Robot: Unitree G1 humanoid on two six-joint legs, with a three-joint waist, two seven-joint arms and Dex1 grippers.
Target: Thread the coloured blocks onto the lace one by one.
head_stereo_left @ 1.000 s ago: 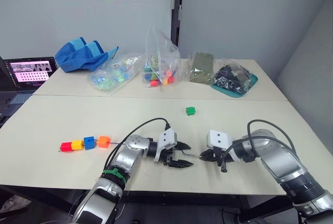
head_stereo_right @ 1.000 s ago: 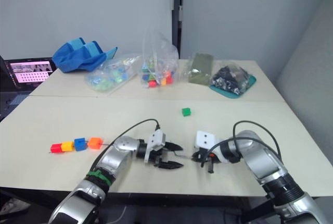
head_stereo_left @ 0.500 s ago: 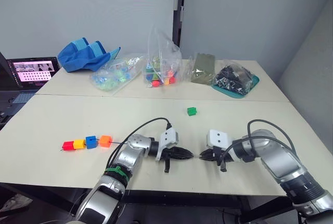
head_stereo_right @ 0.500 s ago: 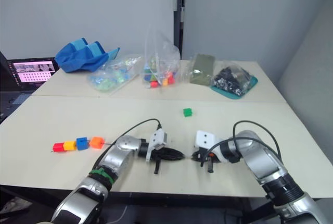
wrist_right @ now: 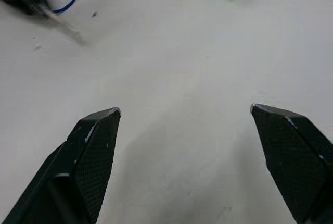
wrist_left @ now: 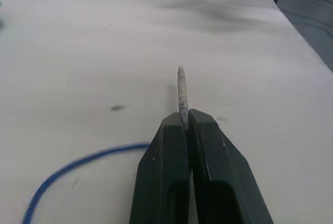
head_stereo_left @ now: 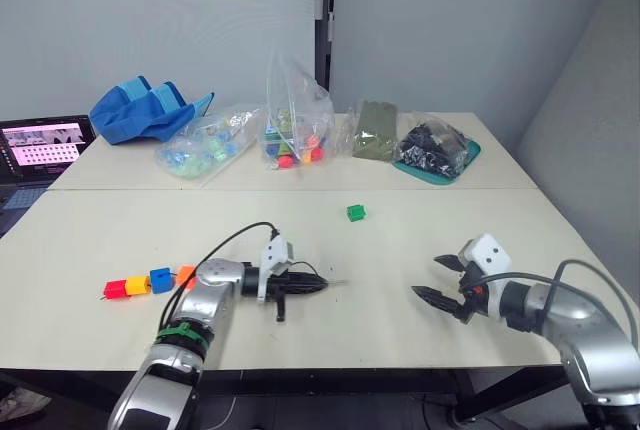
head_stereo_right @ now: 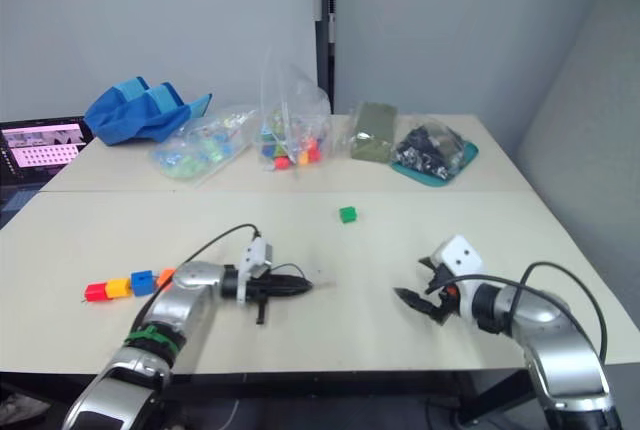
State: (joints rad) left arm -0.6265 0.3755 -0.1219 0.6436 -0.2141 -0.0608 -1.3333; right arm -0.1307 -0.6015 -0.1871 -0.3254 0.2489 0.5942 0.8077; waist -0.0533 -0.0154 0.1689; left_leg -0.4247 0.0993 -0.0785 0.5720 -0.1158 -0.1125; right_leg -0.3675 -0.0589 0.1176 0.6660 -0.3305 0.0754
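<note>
Lace (wrist_left: 181, 91) tip pinched, cord cropped

Table (head_stereo_left: 420, 250): smooth, matt, pale cream surface. Green block (head_stereo_left: 355, 213): glossy plastic. Lace (wrist_left: 78, 164): thin blue cord, with a stiff, pale, slightly mottled tip. Left end effector (wrist_left: 183, 125): fingers of smooth black plastic, faintly sheened. Right end effector (wrist_right: 184, 114): pads (wrist_right: 96, 151) finely textured. Bags (head_stereo_left: 290, 120): clear, crinkled, shiny film.
</note>
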